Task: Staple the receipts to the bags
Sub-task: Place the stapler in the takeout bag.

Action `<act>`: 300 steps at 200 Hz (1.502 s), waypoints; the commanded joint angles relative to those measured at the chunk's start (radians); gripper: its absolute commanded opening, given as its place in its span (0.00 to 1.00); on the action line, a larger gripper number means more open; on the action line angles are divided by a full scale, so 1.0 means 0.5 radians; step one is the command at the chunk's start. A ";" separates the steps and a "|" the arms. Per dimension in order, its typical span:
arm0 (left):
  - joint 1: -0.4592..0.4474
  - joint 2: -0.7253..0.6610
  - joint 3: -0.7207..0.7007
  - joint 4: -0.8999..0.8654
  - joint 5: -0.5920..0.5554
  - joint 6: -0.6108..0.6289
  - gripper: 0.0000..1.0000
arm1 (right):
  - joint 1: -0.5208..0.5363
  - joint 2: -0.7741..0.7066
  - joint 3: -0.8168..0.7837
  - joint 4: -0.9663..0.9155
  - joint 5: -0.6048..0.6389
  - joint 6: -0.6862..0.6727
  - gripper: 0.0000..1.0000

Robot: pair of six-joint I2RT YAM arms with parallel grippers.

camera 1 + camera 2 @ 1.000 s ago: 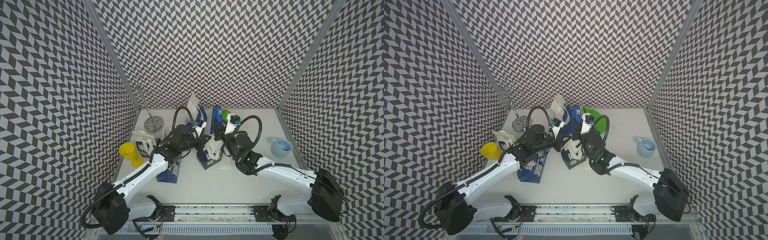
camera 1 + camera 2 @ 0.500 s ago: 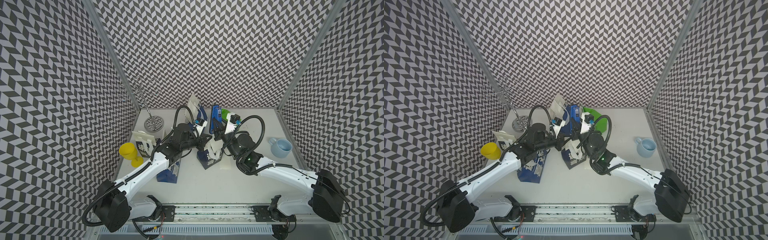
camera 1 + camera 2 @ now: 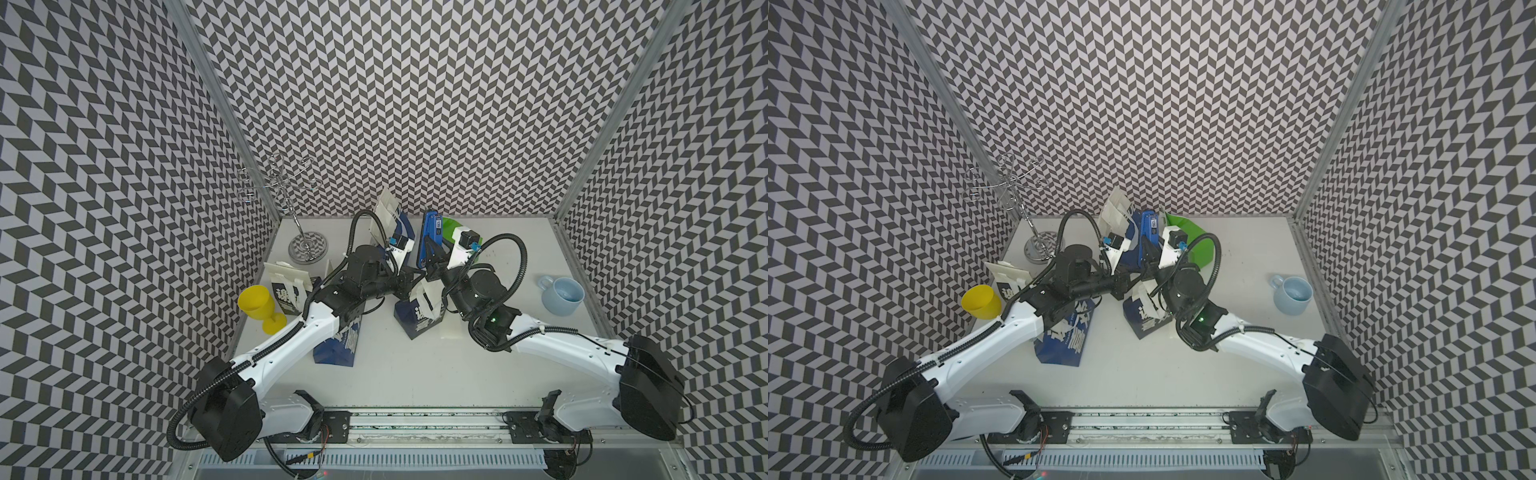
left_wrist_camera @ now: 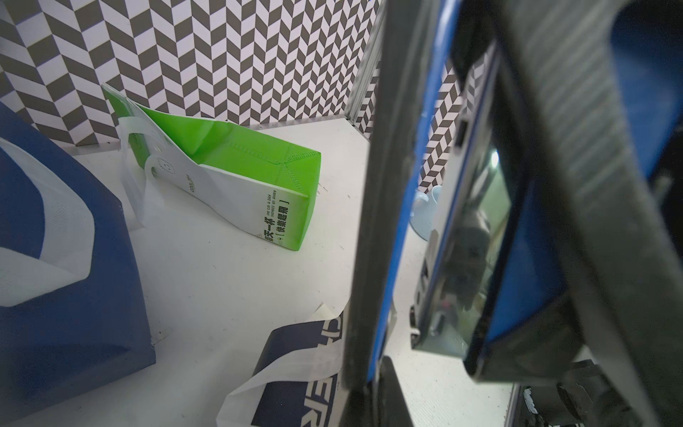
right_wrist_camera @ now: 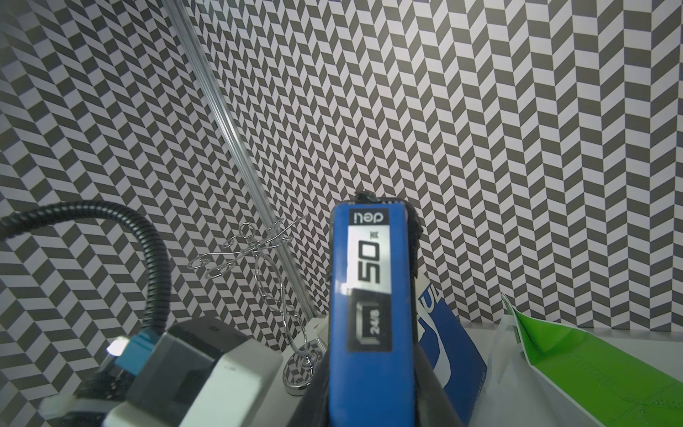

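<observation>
Lining up stapler and bag looks like the step in hand. The right gripper (image 3: pixel 431 262) pinches the blue stapler (image 5: pixel 369 295) between its fingers, roughly upright, at 12 o'clock of the dark blue bag (image 3: pixel 419 322) standing mid-table. The left gripper (image 3: pixel 409 277) hangs at that bag's mouth, fingers pressed together. Whether a receipt lies between them I cannot tell, since white handles and pale paper blur there. The green bag (image 4: pixel 236 166) lies at 1 o'clock, and another blue bag (image 3: pixel 340 345) stands at 8 o'clock. Next, I judge, the stapler's mouth must straddle slip and bag rim together before any squeeze.
</observation>
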 commanded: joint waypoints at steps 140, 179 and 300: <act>0.013 -0.069 0.038 0.099 -0.175 0.122 0.00 | 0.026 -0.090 -0.152 0.107 -0.060 -0.017 0.00; 0.013 -0.157 -0.070 0.266 -0.123 0.374 0.00 | 0.030 -0.117 -0.176 -0.048 -0.074 -0.027 0.00; 0.014 -0.624 -0.789 1.031 0.118 0.933 0.00 | 0.047 -0.488 -0.367 -0.381 -0.722 -0.187 0.51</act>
